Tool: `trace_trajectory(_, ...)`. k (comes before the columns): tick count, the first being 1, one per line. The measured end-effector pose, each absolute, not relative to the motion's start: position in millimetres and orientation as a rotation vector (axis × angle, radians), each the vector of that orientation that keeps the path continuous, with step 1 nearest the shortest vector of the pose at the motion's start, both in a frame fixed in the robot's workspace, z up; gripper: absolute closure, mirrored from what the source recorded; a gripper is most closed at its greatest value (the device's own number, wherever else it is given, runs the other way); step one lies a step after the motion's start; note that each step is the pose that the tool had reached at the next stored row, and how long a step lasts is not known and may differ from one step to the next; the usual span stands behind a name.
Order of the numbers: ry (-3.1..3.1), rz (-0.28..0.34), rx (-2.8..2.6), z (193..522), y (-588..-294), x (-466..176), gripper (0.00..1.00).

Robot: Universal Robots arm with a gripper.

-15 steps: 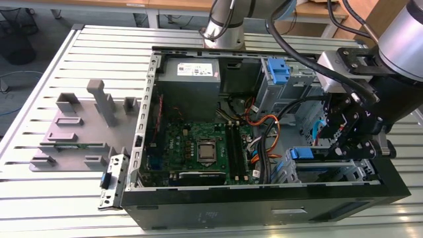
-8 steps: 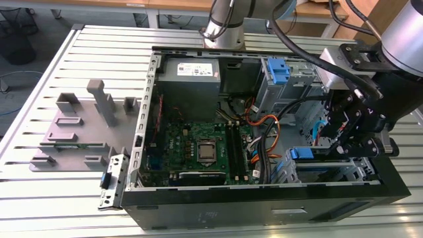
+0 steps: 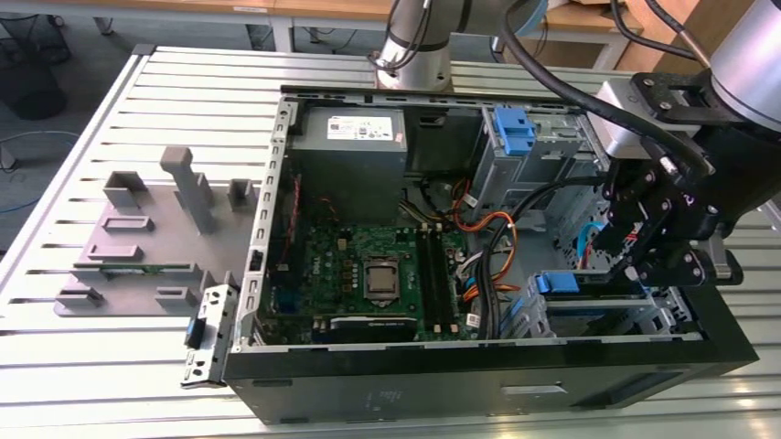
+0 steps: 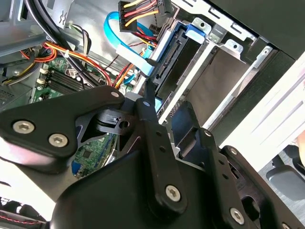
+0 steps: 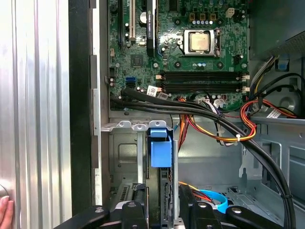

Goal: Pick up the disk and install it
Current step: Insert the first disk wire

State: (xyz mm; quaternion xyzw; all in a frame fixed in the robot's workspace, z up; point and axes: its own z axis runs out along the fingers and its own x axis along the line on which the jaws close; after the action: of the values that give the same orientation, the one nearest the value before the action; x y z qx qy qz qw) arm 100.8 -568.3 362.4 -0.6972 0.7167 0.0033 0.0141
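Table [image 3: 146, 101]: slatted metal, w/ a grey jig [image 3: 146, 238] at the exterior view's left.

Case [image 3: 488, 375]: open PC tower lying on its side, mobo [image 3: 366, 274] facing up, PSU [image 3: 347, 133] at the far end.

Arm [image 3: 422, 37]: reaches over the case from the far side and comes down at the exterior view's right, above the drive cage [image 3: 598, 315] in the near corner.

Disk [image 4: 177, 59]: not on the table or jig. It stands edge-on in a cage slot, blue rail alongside. In the first wrist view its blue tab [image 5: 159, 148] sits at the slot mouth.

Gripper [image 5: 162, 217]: low over the cage, straddling the slot w/ the disk between the jaws. Cannot tell whether the jaws are clamped on it or just off it, as the contact isn't visible.

Cables: blue data cable [image 4: 121, 43] and a red/yellow power lead [image 4: 138, 9] hang just beside the disk's connector end. Can't tell if either is plugged in.

A hand [image 5: 4, 212] rests at the table edge, well apart from the work.

Progress, my read: pickup done, insertion mostly done since the disk is inside the bay. Unconfirmed: whether it's fully seated, and the gripper isn't clear of the cage.
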Motion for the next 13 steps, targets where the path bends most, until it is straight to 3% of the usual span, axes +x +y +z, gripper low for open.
trace_trajectory(13, 2.232, 0.010, -2.171, 369.0, -568.3, 100.8, 0.58)
